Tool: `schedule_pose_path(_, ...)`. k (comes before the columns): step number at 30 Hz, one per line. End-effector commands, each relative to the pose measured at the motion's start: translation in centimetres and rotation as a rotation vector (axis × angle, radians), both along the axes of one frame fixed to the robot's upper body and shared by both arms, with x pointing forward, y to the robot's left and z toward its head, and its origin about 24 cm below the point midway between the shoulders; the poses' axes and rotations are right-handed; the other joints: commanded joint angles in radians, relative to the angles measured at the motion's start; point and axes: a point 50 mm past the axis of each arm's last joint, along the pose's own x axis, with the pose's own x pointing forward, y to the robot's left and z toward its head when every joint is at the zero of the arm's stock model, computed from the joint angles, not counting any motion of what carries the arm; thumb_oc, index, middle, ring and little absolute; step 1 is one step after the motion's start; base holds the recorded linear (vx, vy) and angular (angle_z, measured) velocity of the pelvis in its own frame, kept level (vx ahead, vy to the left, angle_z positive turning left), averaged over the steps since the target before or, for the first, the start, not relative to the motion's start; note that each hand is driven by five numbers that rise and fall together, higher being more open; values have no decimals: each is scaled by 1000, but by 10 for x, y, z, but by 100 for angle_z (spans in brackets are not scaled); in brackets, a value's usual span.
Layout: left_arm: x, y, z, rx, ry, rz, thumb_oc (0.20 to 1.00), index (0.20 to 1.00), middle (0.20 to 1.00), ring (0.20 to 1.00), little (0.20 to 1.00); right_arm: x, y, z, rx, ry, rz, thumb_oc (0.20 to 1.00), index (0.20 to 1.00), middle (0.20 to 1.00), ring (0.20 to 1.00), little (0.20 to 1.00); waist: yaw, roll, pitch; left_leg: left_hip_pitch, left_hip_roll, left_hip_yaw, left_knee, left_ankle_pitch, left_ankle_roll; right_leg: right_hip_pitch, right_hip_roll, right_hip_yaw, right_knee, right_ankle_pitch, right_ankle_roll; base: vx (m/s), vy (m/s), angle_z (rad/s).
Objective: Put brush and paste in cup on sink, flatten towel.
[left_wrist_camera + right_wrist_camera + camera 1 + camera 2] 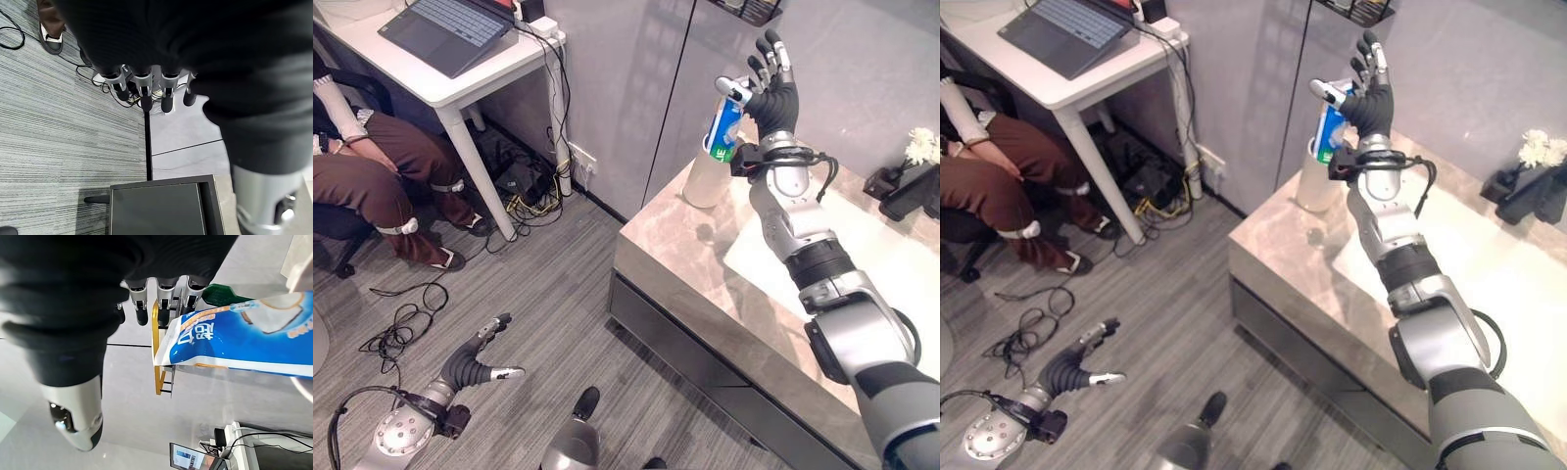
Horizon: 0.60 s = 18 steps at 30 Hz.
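Up on the marble-patterned grey bench (705, 264), in the left eye view, the right robot hand (771, 90) hangs above the tall white cup (709, 174), fingers nearly straight, with the blue and white toothpaste tube (725, 125) standing in the cup and leaning against its rim. The thumb is not pinching the tube. As the tube is only resting there, pulling away carelessly may drag it out or tip the cup, which stands near the bench's corner. The left robot hand (475, 364) hangs low over the grey striped floor (548, 294), fingers loosely open, empty.

The right eye view shows the same tube upright in the cup; the white sink basin (1489, 264) is partly covered by the arm. I can pick out no towel.

The left wrist view looks past relaxed fingers to floor and the dark cabinet front (156, 208).

In the right wrist view the tube crosses beside straight fingers (166, 291), seemingly untouched by them, and a green strip (222, 294) behind it may be the brush; its far end is cut off.
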Motion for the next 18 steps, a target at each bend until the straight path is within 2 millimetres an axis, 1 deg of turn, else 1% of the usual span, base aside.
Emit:
schedule_pose_path(1,-1,-4,-1,10,-22,-8,1000,1000,1000,1000,1000,-22,-1,41,-39,-231,-31,1000,1000,1000,1000,1000,-9,-2,-38,64,5,6,6,-76,41,6,-41,5,13,124,20,0,0,0)
schedule_pose_path(4,1,-5,-3,27,-19,-15,1000,1000,1000,1000,1000,-36,-6,36,-62,-296,-92,1000,1000,1000,1000,1000,-25,10,-41,71,3,8,6,-80,44,9,-45,6,18,123,22,-2,9,1)
schedule_pose_path(6,0,-6,-5,41,-22,-22,1000,1000,1000,1000,1000,-50,-16,33,-128,-353,-177,1000,1000,1000,1000,1000,-39,16,-44,76,2,11,6,-83,47,10,-48,8,21,123,25,6,31,3)
schedule_pose_path(7,-1,-6,-6,50,-16,-26,1000,1000,1000,1000,1000,-56,-22,29,-201,-362,-231,1000,1000,1000,1000,1000,-45,18,-47,83,3,15,6,-91,46,13,-47,12,24,119,28,-1,42,0)
schedule_pose_path(8,-2,-6,-6,57,-17,-30,1000,1000,1000,1000,1000,-62,-28,28,-279,-381,-271,1000,1000,1000,1000,1000,-50,19,-48,84,0,18,6,-86,49,12,-51,13,26,123,29,5,49,0)
schedule_pose_path(9,-3,-5,-5,70,-19,-33,1000,1000,1000,1000,1000,-72,-37,25,-355,-403,-323,1000,1000,1000,1000,1000,-61,20,-52,87,0,24,6,-90,51,13,-55,17,28,124,31,-19,62,-2)
schedule_pose_path(10,-4,-5,-5,78,-22,-35,1000,1000,1000,1000,1000,-79,-42,24,-391,-423,-353,1000,1000,1000,1000,1000,-73,22,-54,89,-3,28,6,-91,52,12,-58,18,28,126,32,0,61,-10)
schedule_pose_path(11,-6,-5,-5,90,-16,-43,1000,1000,1000,1000,1000,-86,-49,18,-413,-425,-388,1000,1000,1000,1000,1000,-77,22,-61,92,-5,30,6,-93,54,14,-62,17,31,126,35,0,70,-17)
schedule_pose_path(12,-8,-3,-5,102,-14,-42,1000,1000,1000,1000,1000,-95,-61,12,-445,-431,-456,1000,1000,1000,1000,1000,-89,26,-64,95,-7,33,6,-95,56,15,-66,18,34,127,38,-7,96,-17)
schedule_pose_path(13,-11,0,-6,119,-6,-33,1000,1000,1000,1000,1000,-112,-76,10,-482,-464,-533,1000,1000,1000,1000,1000,-114,33,-67,100,-11,39,6,-99,58,16,-73,20,37,130,43,-13,106,-14)
schedule_pose_path(14,-13,1,-7,132,2,-37,1000,1000,1000,1000,1000,-125,-91,6,-505,-464,-609,1000,1000,1000,1000,1000,-117,32,-73,104,-15,41,6,-102,60,21,-75,22,35,131,46,-33,147,-7)
schedule_pose_path(15,-17,4,-9,132,1,-12,1000,1000,1000,1000,1000,-146,-114,7,-562,-487,-748,1000,1000,1000,1000,1000,-149,37,-75,109,-20,51,6,-105,62,21,-80,28,31,134,51,-22,102,-4)
schedule_pose_path(16,-17,3,-9,134,3,-19,1000,1000,1000,1000,1000,-149,-116,5,-564,-484,-754,1000,1000,1000,1000,1000,-145,36,-78,108,-21,50,6,-104,63,21,-81,27,31,136,52,-21,103,0)
schedule_pose_path(18,-21,5,-12,137,13,0,1000,1000,1000,1000,1000,-166,-134,1,-568,-484,-876,1000,1000,1000,1000,1000,-165,38,-85,110,-27,58,6,-106,65,18,-87,34,23,143,57,-26,90,-11)
